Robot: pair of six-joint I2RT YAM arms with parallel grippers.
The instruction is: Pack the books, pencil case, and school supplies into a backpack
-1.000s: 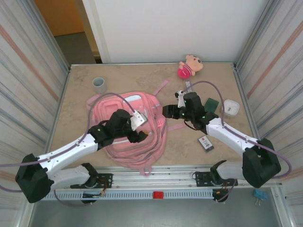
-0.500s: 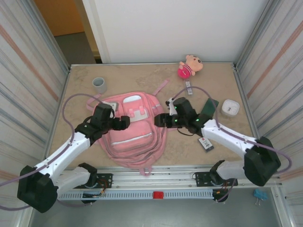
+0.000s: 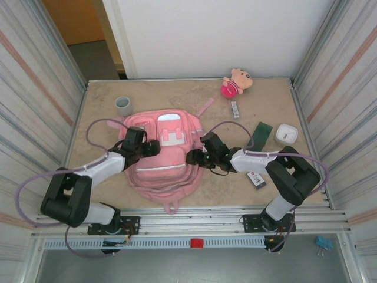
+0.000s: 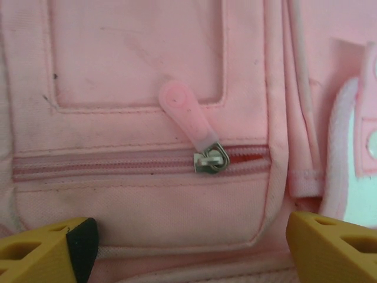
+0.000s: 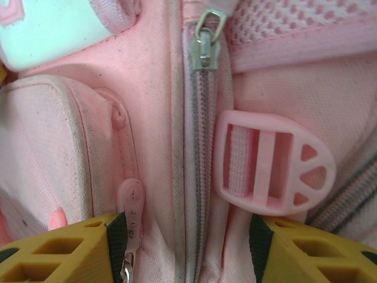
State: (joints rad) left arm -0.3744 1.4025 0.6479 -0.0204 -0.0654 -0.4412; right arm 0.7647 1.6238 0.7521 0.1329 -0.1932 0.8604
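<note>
Fingers [image 4: 44, 256] of the left hand [image 4: 188, 236] were seen spread apart at the bottom corners of the left wrist view, with nothing gripped between them. Just beyond them lay a pink pocket of the backpack [image 4: 135, 53], with a metal zip slider [image 4: 210, 160] sitting near the right end of the pocket's zip and a rounded pink pull tab [image 4: 187, 118] laid up over the fabric. The right hand [image 5: 185, 230] was also held open and empty, its fingers [image 5: 306, 256] set either side of a long zip [image 5: 197, 135] that ran up to a metal puller [image 5: 206, 35]. A pink plastic buckle [image 5: 272, 168] was seen just beside that zip.

From above, both hands were placed over the backpack, which lay flat on the tabletop [image 3: 277, 100] with its front pockets up. The left hand was at its left part and the right hand at its right edge. Whether either hand touched the fabric could not be told.

A dark book [image 3: 262, 134] lay on the tabletop to the right of the backpack, apart from it and just beside a white box [image 3: 287, 134]. A small white piece [image 3: 255, 178] with dark markings lay near the right arm. A slim grey stick [image 3: 234, 109] lay farther back, near a pink doll [image 3: 237, 81]. A grey cup [image 3: 123, 105] stood at the back left.
</note>
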